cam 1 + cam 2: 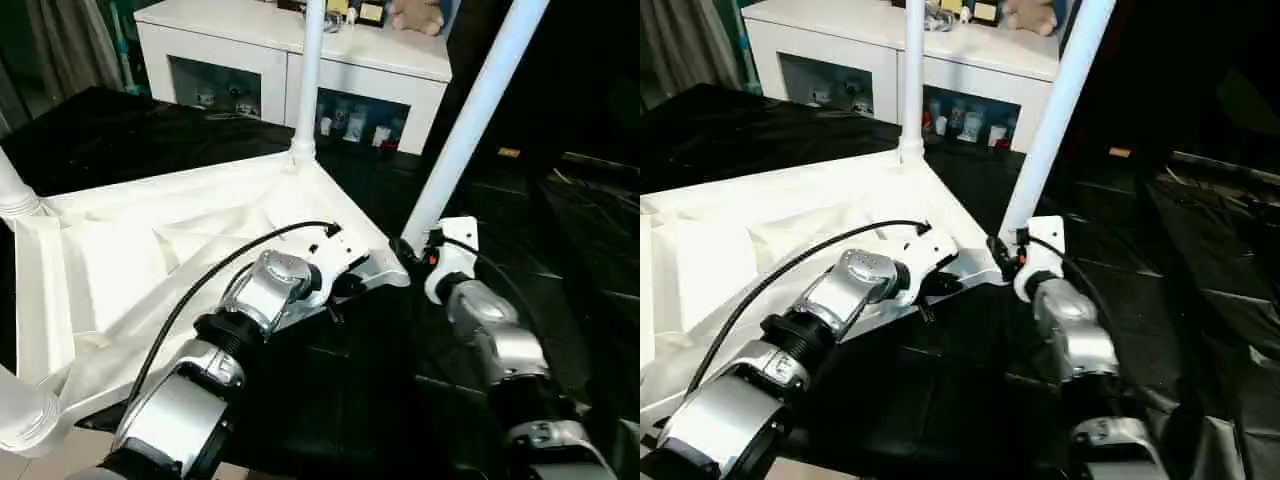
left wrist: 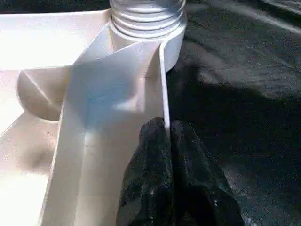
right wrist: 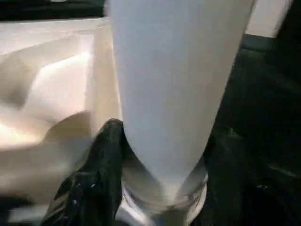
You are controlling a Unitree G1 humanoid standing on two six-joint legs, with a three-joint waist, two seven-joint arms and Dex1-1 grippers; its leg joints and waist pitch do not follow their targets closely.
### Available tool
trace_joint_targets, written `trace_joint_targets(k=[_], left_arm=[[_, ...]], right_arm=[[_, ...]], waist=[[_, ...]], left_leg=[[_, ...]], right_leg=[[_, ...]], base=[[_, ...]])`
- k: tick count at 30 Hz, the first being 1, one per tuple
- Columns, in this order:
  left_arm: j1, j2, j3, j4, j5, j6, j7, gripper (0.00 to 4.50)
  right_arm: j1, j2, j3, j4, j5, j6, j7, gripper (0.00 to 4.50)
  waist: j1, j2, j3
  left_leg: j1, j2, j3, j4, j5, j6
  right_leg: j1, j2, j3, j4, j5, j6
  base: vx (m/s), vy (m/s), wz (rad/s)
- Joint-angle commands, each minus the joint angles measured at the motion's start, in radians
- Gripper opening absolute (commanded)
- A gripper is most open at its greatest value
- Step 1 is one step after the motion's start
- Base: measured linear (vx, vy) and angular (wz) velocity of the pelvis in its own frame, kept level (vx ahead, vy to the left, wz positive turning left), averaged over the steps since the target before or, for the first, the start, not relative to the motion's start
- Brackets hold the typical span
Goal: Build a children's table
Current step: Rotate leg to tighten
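The white tabletop (image 1: pixel 130 270) lies upside down on black sheeting, ribs up. One white leg (image 1: pixel 310 80) stands upright in its far corner socket. More legs show at the left edge (image 1: pixel 12 190) and the near left corner (image 1: pixel 25 415). My left gripper (image 2: pixel 167 136) is shut on the tabletop's thin rim wall near the right corner socket (image 2: pixel 148 19). My right gripper (image 3: pixel 164 155) is shut on a fourth leg (image 1: pixel 470 120) just above its threaded end. That leg leans up to the right from that corner.
A white glass-door cabinet (image 1: pixel 240 50) stands behind the tabletop, with small items and a plush toy (image 1: pixel 415 15) on top. Black sheeting (image 1: pixel 560 250) covers the floor around the work. A black cable (image 1: pixel 200 285) runs along my left forearm.
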Motion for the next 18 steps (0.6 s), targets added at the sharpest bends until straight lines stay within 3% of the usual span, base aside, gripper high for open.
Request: trace_joint_targets(k=[1,4,8,14,18], left_arm=[[0.028,0.038,-0.039,-0.001,0.01,-0.055,-0.091,0.0],[0.049,0.076,-0.063,-0.04,-0.001,-0.104,-0.2,0.0],[0.103,0.169,-0.119,-0.162,-0.049,-0.176,-0.451,0.0],[0.114,0.215,-0.121,-0.222,-0.073,-0.163,-0.53,0.0],[0.113,0.215,-0.113,-0.22,-0.075,-0.168,-0.527,0.0]], right_arm=[[0.047,-0.032,0.055,-0.03,0.039,0.054,0.171,2.84],[0.076,-0.097,0.082,-0.081,0.042,0.046,0.28,3.2],[0.129,-0.209,0.128,-0.154,0.034,0.012,0.447,3.2],[0.168,-0.262,0.168,-0.207,0.018,-0.012,0.56,3.2],[0.165,-0.254,0.171,-0.206,0.025,-0.009,0.562,3.2]], waist=[[0.005,-0.001,-0.036],[0.006,-0.002,-0.038],[0.008,0.001,-0.039],[0.013,0.0,-0.038],[0.014,-0.003,-0.037]], left_leg=[[-0.01,0.023,-0.005,-0.083,-0.256,0.044],[-0.012,0.025,-0.003,-0.08,-0.218,0.06],[-0.009,0.031,-0.001,-0.079,-0.186,0.076],[-0.003,0.033,0.004,-0.076,-0.149,0.08],[-0.004,0.032,0.003,-0.078,-0.171,0.065]], right_leg=[[0.042,-0.044,0.032,-0.089,-0.271,-0.146],[0.044,-0.046,0.032,-0.082,-0.215,-0.173],[0.044,-0.046,0.032,-0.074,-0.152,-0.205],[0.045,-0.043,0.032,-0.06,-0.045,-0.254],[0.047,-0.047,0.032,-0.065,-0.106,-0.242]], base=[[0.0,0.0,0.0],[0.0,0.0,0.0],[0.0,0.0,0.0],[0.0,0.0,0.0],[0.0,0.0,0.0]])
